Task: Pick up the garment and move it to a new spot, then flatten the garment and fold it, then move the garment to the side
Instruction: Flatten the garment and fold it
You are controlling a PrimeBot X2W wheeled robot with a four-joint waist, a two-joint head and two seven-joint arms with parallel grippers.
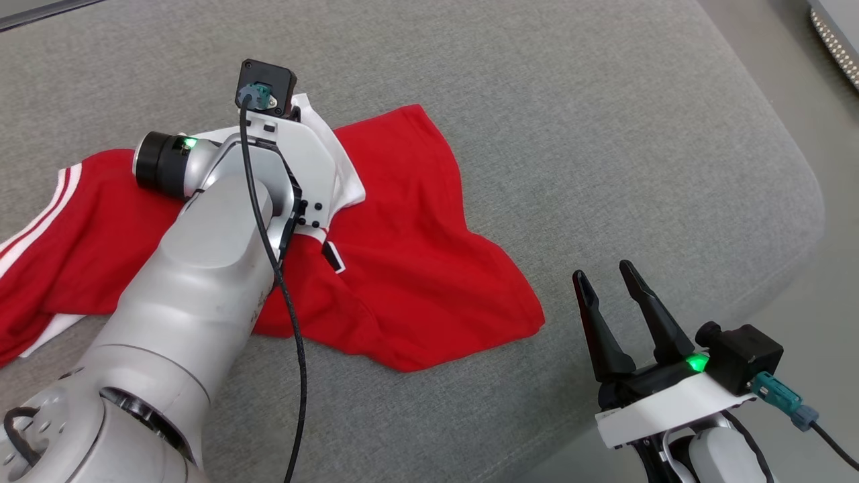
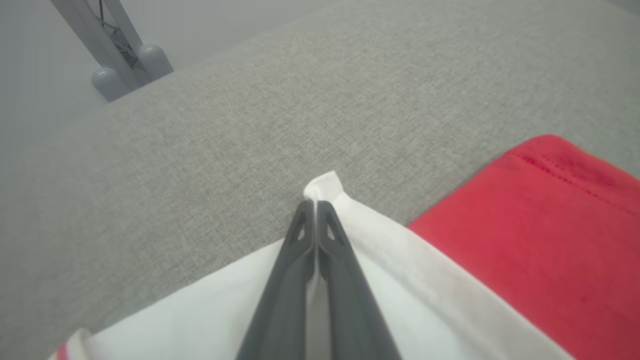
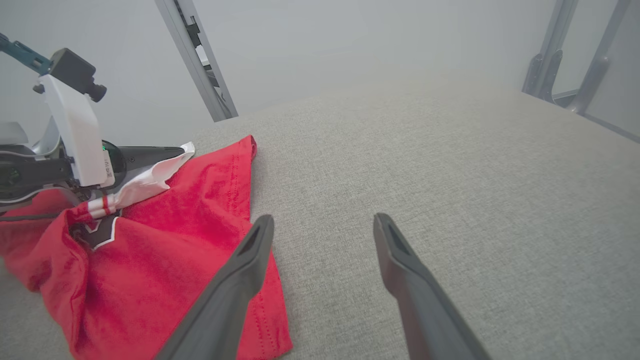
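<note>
— Left gripper (image 2: 315, 202) status: we read both dark fingers pressed together, with a fold of white fabric pinched between them. A small white corner shows just past the tips.
— Confirmed. What does that fabric belong to?
— We identify it as the white panel of the garment (image 1: 416, 255), a red shirt with white stripes at its left end. In the right wrist view, the white panel is raised off the red cloth where the fingers hold it.
— Where do we locate the garment?
— It lies crumpled on the grey cushion (image 1: 604, 134), across the left half of the head view and partly under the left arm (image 1: 201, 268). The red cloth rests rumpled on the cushion surface.
— Right gripper (image 1: 602, 268) status?
— We see its two fingers spread wide and unloaded. It hovers near the cushion's rounded front right corner.
— Relation to the garment?
— Apart. In the head view we see a strip of bare grey cushion between the fingers and the nearest red hem, which lies to their left.
</note>
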